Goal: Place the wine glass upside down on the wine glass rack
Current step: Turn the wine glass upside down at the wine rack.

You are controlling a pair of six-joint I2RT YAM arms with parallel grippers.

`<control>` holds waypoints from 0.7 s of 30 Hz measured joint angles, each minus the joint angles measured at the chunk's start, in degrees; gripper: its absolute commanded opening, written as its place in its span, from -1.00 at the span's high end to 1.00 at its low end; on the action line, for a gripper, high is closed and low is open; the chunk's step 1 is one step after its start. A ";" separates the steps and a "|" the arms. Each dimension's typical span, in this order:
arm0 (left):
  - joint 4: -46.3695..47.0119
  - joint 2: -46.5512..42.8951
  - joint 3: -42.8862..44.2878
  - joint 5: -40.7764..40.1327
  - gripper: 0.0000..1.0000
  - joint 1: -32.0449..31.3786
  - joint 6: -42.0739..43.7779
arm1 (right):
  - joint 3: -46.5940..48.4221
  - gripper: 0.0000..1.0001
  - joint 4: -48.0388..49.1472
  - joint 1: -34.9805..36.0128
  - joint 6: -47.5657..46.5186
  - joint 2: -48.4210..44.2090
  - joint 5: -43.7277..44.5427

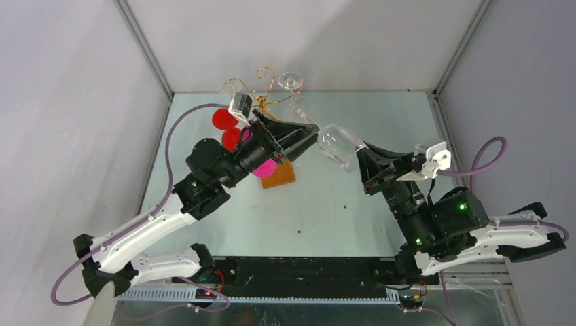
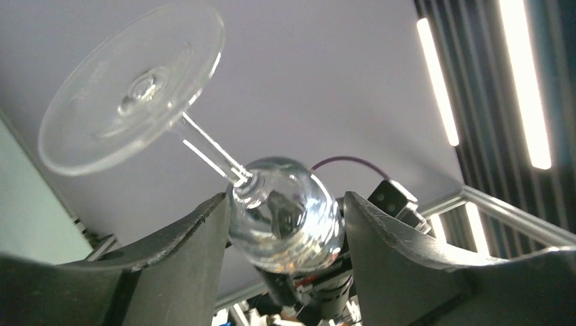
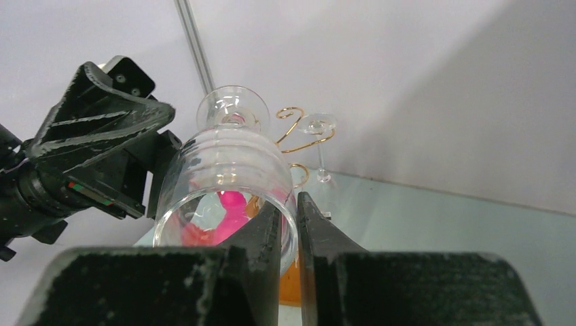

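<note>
Pinching the wine glass (image 3: pixel 231 159) by its rim, the right gripper (image 3: pixel 290 217) holds it midair, left gripper (image 2: pixel 285 200) spread loosely by its bowl, whether touching it or not I can't tell.

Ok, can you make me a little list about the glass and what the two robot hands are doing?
wine glass: up in the air, tipped sideways, not on the rack yet
right end effector: pinching the glass's rim
left end effector: jaws open, by the bowl; touching or not, can't tell
wine glass rack: gold wire, at the far edge of the table
other glass: hanging upside down on the rack
</note>
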 measured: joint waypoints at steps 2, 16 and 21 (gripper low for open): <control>2.21 0.70 -0.02 -1.36 -0.26 -0.42 -1.25 | -0.02 1.00 1.81 0.00 -1.40 0.57 -0.79; 12.61 6.12 -0.02 -6.80 -0.06 -2.05 -7.82 | -0.04 1.00 4.44 0.04 -2.29 -0.17 -3.34; 14.34 6.36 -0.02 -8.79 0.00 -2.78 -8.09 | -0.04 1.00 4.37 0.09 -2.12 -0.33 -4.44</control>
